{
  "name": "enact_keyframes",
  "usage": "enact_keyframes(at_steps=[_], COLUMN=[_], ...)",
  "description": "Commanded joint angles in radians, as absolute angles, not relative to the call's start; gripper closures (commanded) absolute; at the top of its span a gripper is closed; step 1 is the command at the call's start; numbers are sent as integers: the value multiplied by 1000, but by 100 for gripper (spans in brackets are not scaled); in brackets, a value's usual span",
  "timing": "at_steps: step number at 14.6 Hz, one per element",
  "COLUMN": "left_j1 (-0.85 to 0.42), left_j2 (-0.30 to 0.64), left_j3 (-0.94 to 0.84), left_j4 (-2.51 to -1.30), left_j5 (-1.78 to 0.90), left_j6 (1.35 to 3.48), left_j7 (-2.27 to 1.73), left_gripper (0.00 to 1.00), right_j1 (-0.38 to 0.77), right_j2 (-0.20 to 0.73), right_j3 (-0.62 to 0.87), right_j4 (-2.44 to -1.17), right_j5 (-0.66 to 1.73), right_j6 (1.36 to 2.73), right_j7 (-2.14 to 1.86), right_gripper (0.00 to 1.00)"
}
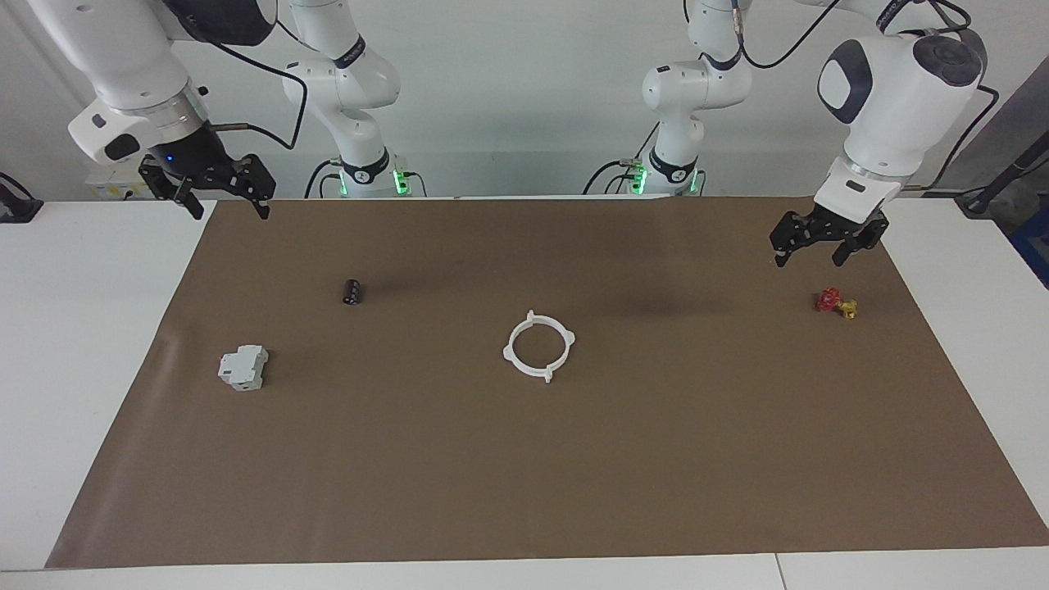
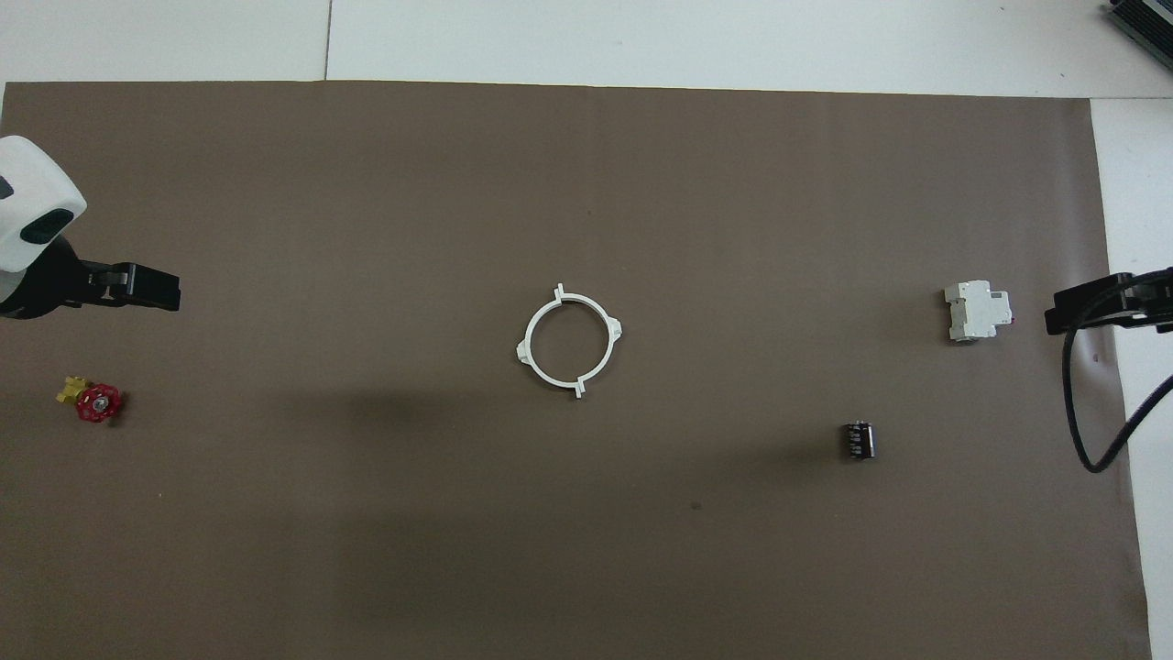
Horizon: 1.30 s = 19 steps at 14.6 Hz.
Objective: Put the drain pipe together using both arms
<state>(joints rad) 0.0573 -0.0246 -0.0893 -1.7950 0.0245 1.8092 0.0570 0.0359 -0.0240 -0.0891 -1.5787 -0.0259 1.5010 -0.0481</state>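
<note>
Both grippers hang spread and empty: left gripper (image 1: 825,247) above the mat's left-arm end, right gripper (image 1: 221,197) above its right-arm end. In the overhead view, the joined drain pipe (image 2: 568,340) lies mid-mat, at 3 o'clock from the left gripper, 9 o'clock from the right, well apart from both.

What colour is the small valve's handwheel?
Red, on a yellow body; the valve shows best in the overhead view.

White table (image 1: 98,344) w/ brown mat (image 1: 524,475). On mat: joined drain pipe ring (image 1: 538,346) mid; grey-white block (image 1: 243,367), black cylinder (image 1: 352,292), red-yellow valve (image 1: 836,303).
</note>
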Motion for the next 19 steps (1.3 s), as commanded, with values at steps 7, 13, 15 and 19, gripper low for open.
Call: enact_keyframes(at_steps=[7,13,15,19], left_j1=[54,55,49,44], left_j2=[-63,44,48,26], left_j3=[-86,-84,-83,-83], left_j4=[-1801,-1611,-1603,-1620], left_j5=[11,9,11,11], left_j6=[1818,1715,1701,1687], left_j7=[58,58,55,55], left_gripper=[0,0,0,0], right_j1=[35,35,35,35], right_j2=[-31,-31,-31,-31], right_j3=[-87,-87,-87,-87], right_j4=[-1594,-1594,-1594,-1594], right_j5=[-40,-38,-38,-40], right_j6=[1525,1525,1525,1525], right_j7=[-66,-66,-66,-66], right_gripper=[0,0,0,0])
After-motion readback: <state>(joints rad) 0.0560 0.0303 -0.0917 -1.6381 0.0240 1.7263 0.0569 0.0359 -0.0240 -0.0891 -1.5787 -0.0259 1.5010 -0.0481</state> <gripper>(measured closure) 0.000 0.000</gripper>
